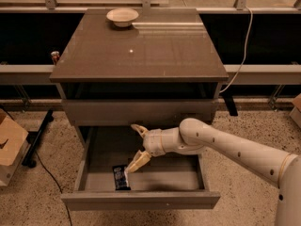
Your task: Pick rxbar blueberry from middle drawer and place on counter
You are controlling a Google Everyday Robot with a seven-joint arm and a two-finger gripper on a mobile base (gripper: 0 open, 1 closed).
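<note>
Jaws spread wide; gripper [137, 146] low inside open drawer [141, 200], just beside bar [121, 177]; bowl [122, 17] on counter [141, 55].

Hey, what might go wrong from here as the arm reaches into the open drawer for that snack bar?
The rxbar blueberry lies flat near the front wall of the middle drawer. The open gripper, just up and to the right of it, may slide over the wrapper or shove it against that wall.

The closed drawer front sits right above the arm, so lifting out toward the counter might bump it.
</note>
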